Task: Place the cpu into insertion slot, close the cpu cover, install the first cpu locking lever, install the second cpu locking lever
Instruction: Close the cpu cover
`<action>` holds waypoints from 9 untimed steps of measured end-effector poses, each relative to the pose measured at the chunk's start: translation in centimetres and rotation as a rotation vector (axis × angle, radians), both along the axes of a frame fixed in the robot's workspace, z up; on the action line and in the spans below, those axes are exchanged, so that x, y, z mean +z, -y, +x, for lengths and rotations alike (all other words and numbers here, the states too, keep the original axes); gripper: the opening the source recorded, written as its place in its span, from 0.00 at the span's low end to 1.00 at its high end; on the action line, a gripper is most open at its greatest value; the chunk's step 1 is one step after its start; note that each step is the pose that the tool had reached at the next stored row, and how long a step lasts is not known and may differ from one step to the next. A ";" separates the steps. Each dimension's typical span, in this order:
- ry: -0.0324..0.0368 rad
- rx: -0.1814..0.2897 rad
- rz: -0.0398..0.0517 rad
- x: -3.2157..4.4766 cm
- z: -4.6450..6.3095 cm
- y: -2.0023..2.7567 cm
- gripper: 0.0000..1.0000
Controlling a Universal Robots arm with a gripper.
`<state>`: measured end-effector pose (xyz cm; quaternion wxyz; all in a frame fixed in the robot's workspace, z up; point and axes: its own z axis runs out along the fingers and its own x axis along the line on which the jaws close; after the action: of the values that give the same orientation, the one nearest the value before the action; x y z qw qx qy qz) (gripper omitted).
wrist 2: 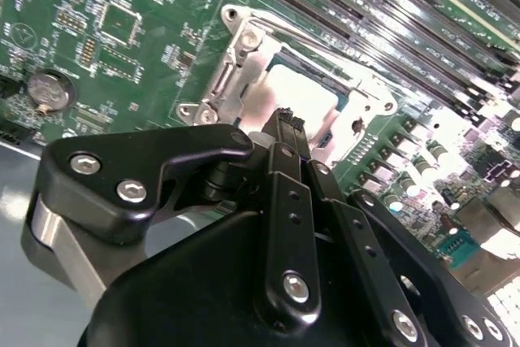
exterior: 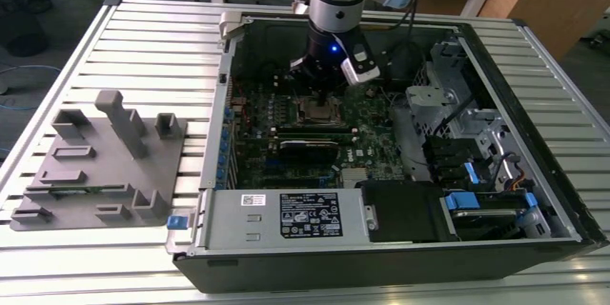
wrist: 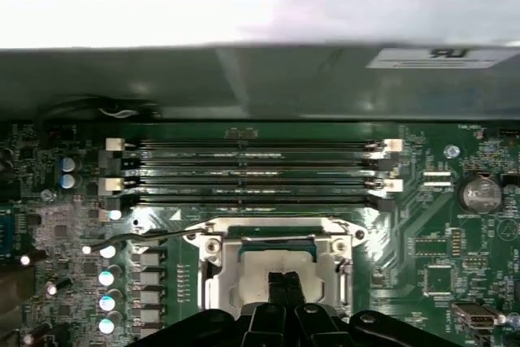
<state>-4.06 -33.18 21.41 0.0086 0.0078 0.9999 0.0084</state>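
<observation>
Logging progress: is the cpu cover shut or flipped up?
Shut. In both wrist views the cpu cover lies flat, framing the pale top of the cpu, with the gripper just above it.

At the centre of the frame, the cpu cover lies flat around the pale metal top of the cpu. The black hand sits over the cpu, fingertips nearly together. A thin wire lever extends from the cover's corner over the green circuit board, near a row of capacitors. Long black memory slots run between the cover and the grey chassis wall.
</observation>
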 end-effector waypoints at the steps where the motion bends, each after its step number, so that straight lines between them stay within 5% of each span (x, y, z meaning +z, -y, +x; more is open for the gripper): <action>1: 0.0001 0.000 -0.0002 -0.03 -0.2 -0.01 0.11; 9: 0.0000 0.000 -0.0074 -0.19 -1.8 -0.14 0.11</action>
<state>-5.87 -33.04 21.22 0.0087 0.0078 0.9999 0.0047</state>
